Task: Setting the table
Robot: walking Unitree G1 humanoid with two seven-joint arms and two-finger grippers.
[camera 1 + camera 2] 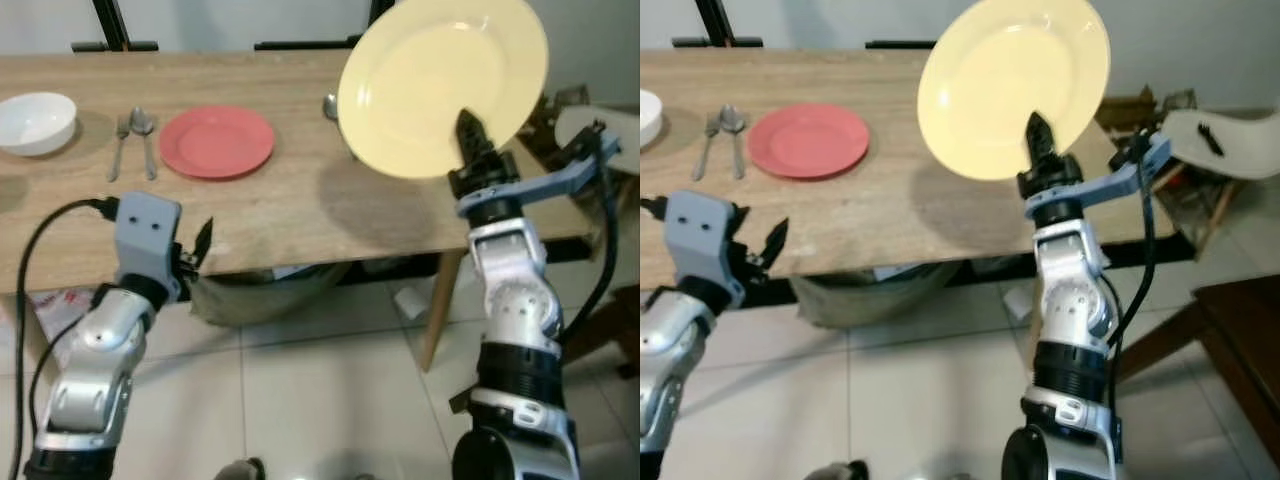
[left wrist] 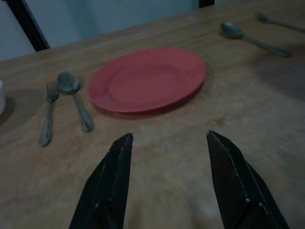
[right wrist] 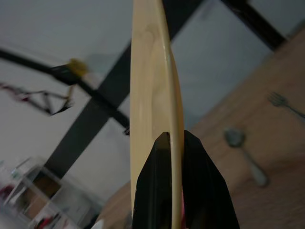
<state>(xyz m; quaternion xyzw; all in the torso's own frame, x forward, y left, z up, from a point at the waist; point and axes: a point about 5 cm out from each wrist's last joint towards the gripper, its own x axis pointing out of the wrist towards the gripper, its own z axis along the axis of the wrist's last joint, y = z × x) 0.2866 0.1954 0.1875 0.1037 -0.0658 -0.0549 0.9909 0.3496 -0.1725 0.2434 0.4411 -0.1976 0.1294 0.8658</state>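
right gripper (image 1: 468, 132) is pinching the yellow plate (image 1: 440, 80) by its rim, holding it nearly upright above the table (image 1: 270, 215), likely for carrying clear of the red plate (image 1: 216, 141). left gripper (image 2: 167, 157) is hovering with fingers spread, holding nothing.

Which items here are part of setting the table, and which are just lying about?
Part of the job:
yellow plate, held on edge by the right gripper
red plate
fork and spoon beside it
white bowl
second spoon

Lying about:
white chair
bag under the table
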